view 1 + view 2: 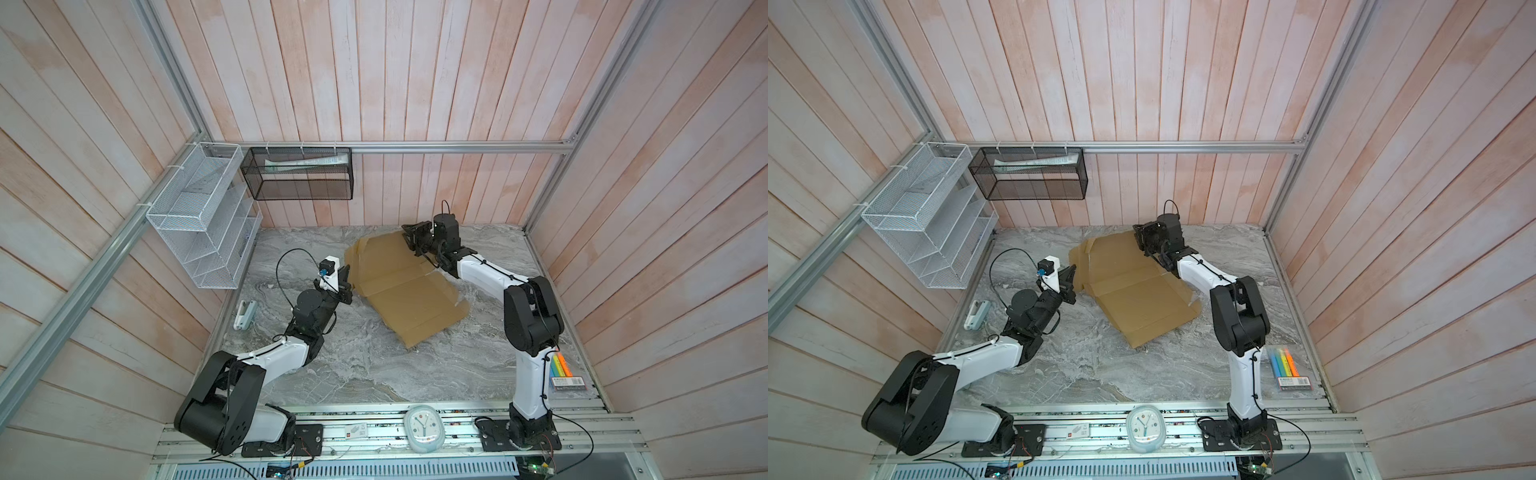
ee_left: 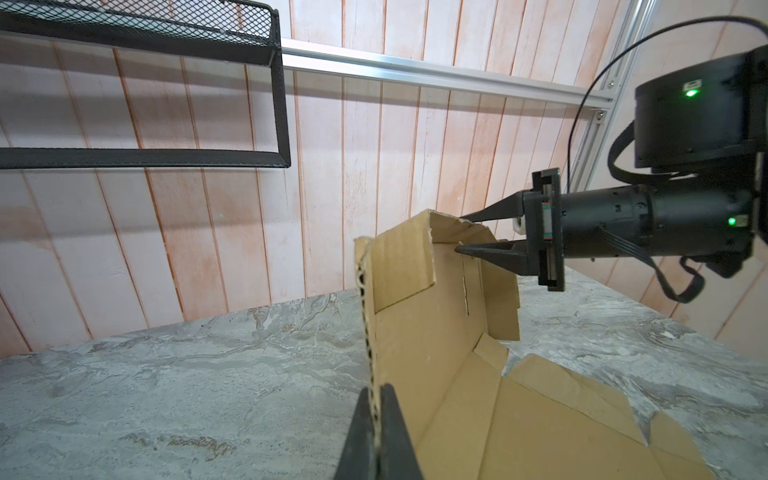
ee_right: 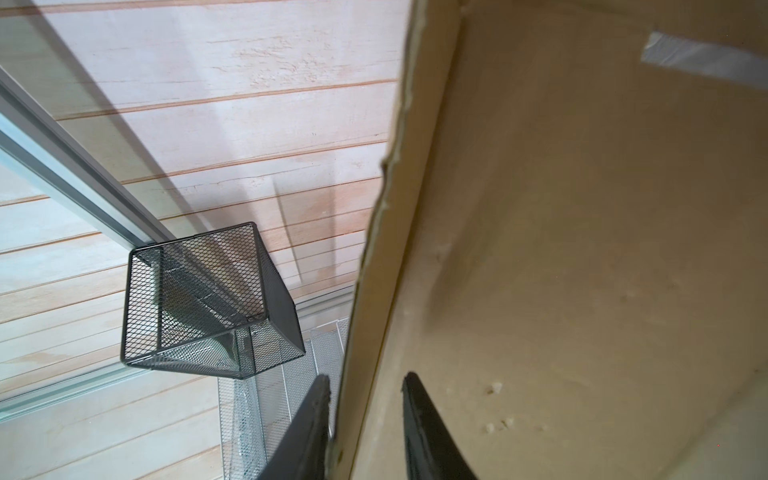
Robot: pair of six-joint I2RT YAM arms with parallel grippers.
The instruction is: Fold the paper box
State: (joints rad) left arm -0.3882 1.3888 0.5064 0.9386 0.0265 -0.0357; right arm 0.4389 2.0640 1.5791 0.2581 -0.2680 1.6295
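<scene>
At paper box [image 1: 415, 299], left claw [image 2: 377, 388] pinches; right claw [image 3: 368, 376] straddles (loosely).

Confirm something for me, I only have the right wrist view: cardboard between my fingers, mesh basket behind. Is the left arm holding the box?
Observer: Yes. The left gripper is shut on the corrugated edge of a raised panel of the paper box.
Operator: And the rest of the box?
Observer: The near part lies flat and unfolded on the table. Only the far end stands up.
Operator: Where on that panel is my gripper?
Observer: The right gripper straddles the panel's upper corner with its jaws apart, at the end away from the left's grip.
</scene>
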